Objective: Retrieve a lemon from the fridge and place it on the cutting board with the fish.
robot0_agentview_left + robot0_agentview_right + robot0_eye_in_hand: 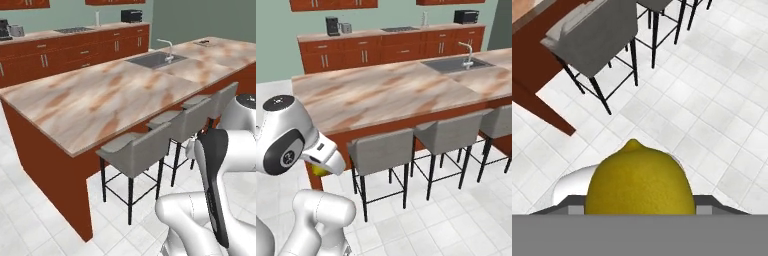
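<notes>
The bright yellow lemon (639, 190) sits big and close at the bottom of the hand view, pointed end up, with my gripper (639, 209) shut on it above the white tiled floor. In the right base view a sliver of the lemon (319, 170) peeks out under the hand, low at the left near the island's end. At the far end of the island lies a small pale flat board (204, 43) with a dark shape on it, too small to tell apart. The fridge is out of view.
A long marbled island (115, 95) with red-brown sides stands ahead, holding a sink (156, 60) and faucet (168, 49). Three grey bar stools (383, 150) line its near side. Red-brown cabinets (391, 47) with a cooktop run along the back wall. White tiled floor lies around me.
</notes>
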Motion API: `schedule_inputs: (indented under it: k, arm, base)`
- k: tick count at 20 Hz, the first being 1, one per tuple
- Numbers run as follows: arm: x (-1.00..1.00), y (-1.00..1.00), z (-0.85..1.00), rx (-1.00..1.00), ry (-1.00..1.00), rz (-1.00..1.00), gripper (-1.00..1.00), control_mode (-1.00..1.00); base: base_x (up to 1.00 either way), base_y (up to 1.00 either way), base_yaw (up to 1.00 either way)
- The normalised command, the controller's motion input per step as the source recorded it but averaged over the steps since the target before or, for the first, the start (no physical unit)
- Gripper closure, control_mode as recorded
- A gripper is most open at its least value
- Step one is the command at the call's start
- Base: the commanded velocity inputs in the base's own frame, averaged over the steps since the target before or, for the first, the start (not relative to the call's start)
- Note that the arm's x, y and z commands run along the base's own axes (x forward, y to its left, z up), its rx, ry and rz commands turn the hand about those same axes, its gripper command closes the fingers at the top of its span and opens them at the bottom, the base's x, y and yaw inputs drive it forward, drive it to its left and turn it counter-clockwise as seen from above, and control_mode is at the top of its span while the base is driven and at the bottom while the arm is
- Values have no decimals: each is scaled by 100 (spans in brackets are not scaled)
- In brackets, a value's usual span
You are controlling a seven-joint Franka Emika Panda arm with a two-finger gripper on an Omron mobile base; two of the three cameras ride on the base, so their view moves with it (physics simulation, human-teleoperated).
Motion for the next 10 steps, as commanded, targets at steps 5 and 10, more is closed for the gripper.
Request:
schedule_inputs:
  k: [5, 10]
  arm:
    - [0, 0, 0, 0, 0, 0, 100, 100]
    - [0, 0, 0, 0, 0, 0, 100, 100]
  base:
    - [64, -100, 0]
    - [70, -100, 0]
